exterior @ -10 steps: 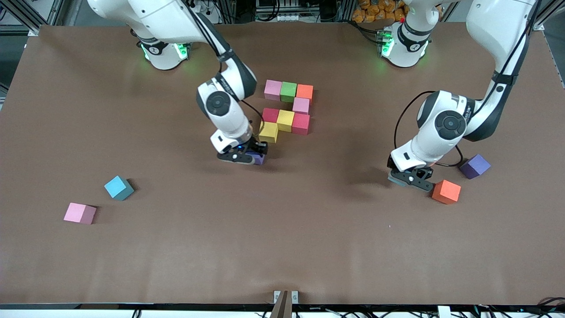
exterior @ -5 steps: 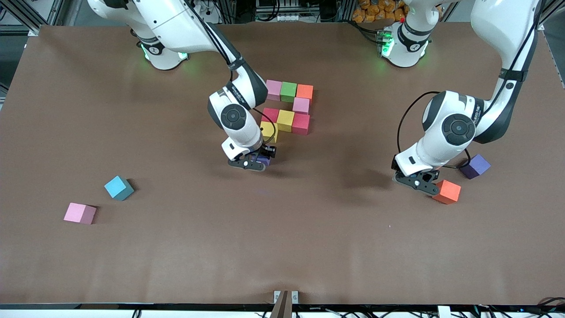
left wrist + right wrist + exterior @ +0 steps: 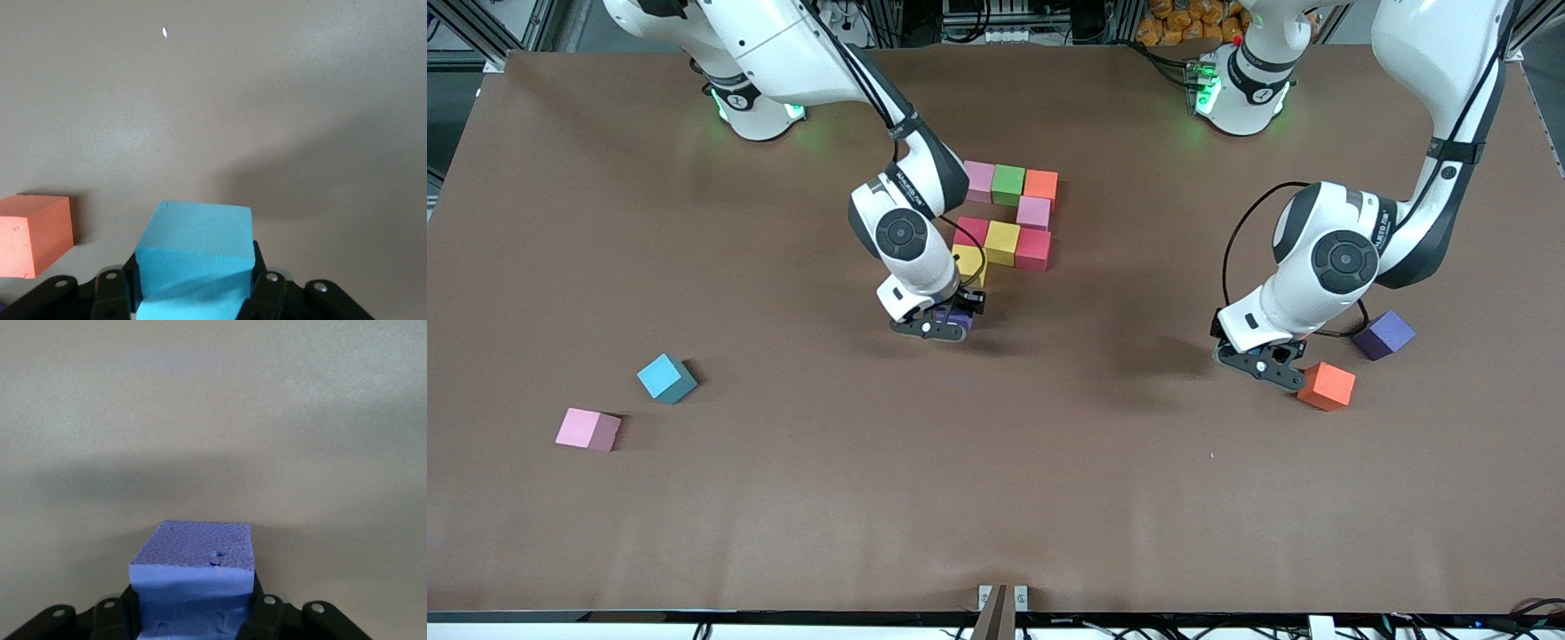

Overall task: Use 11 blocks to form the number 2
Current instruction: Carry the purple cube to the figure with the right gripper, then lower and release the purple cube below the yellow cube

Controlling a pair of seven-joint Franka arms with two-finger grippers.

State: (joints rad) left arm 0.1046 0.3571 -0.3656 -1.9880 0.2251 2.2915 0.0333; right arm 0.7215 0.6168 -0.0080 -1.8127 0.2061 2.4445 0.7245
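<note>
We see the right gripper point(image 3: 951, 322) pinching a purple foam cube point(image 3: 193, 580) beside the yellow foam cube point(image 3: 969, 264); the left gripper point(image 3: 1272, 363) pinches a sky-blue foam cube point(image 3: 195, 257) beside an orange foam cube point(image 3: 1326, 386).

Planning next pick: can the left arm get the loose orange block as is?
Probably not yet: the left tool sits right beside the orange block, path free, but it is already shut on a sky-blue block.

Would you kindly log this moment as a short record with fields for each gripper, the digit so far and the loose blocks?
right gripper: shut on purple block, just below the lower yellow block
left gripper: shut on sky-blue block, beside loose orange block
digit so far: eight cubes placed
loose blocks: pink, sky-blue, purple, orange
</note>
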